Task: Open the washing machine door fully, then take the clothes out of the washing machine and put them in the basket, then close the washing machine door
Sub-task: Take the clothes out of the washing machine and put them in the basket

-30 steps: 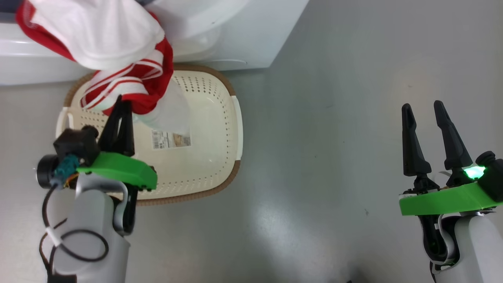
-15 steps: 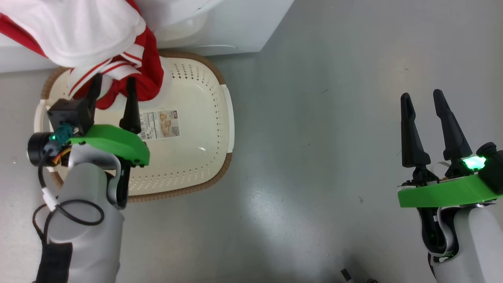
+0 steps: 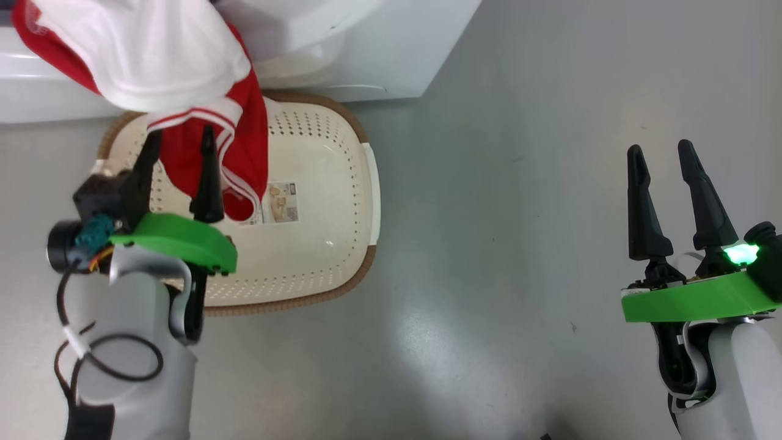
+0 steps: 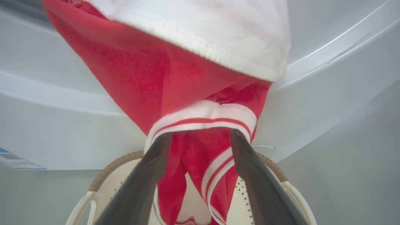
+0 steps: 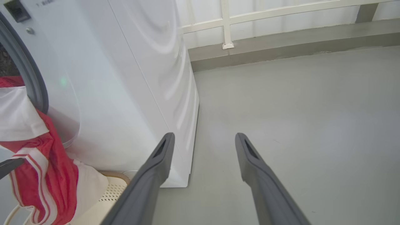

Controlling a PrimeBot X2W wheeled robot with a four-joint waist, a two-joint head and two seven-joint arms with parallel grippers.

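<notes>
While clothes [image 3: 244, 140] hang over basket [image 3: 342, 183], left pincer [image 3: 182, 132] gapes.

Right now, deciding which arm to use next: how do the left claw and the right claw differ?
The left claw sits over the basket; the right claw hangs over grey floor. The red garment hangs between the left claw's fingers; nothing lies between the right claw's. Both are open.

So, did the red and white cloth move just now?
Yes. The red-and-white fabric garment has dropped lower, its end now covering part of the paper label in the cream perforated plastic basket.
</notes>
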